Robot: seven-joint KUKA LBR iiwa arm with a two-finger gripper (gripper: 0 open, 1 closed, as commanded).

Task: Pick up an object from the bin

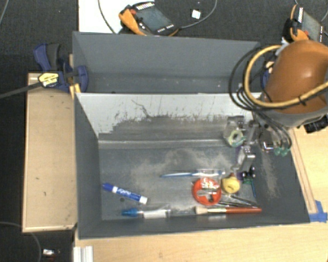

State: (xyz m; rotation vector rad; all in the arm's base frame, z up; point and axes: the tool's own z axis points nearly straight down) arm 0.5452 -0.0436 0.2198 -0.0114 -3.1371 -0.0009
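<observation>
Along the near wall of the grey bin (153, 119), one white pen with a blue cap (145, 214) is lying flat at the left. To the right, one orange-red stick (232, 210) is lying in line with it. Just beyond the stick, a few thin dark sticks (239, 203) are lying bunched together; their number is too hard to tell. A little farther in, at the left, one blue-and-white marker (124, 193) is lying at a slant, well apart from the rest. At the right, one red round thing (206, 192) with a pale middle is sitting on the floor, and one small yellow lump (230, 185) is resting just beside it on its right. Beyond them, one thin light-blue pen (187, 174) is lying across the floor.

The gripper (244, 165) is hanging in the right part of the bin, just above and beyond the yellow lump. Whether it is wide or narrow cannot be told. Nothing is showing in its grasp. Farther right, the arm's orange cover (302, 72) is rising over the rim.
</observation>
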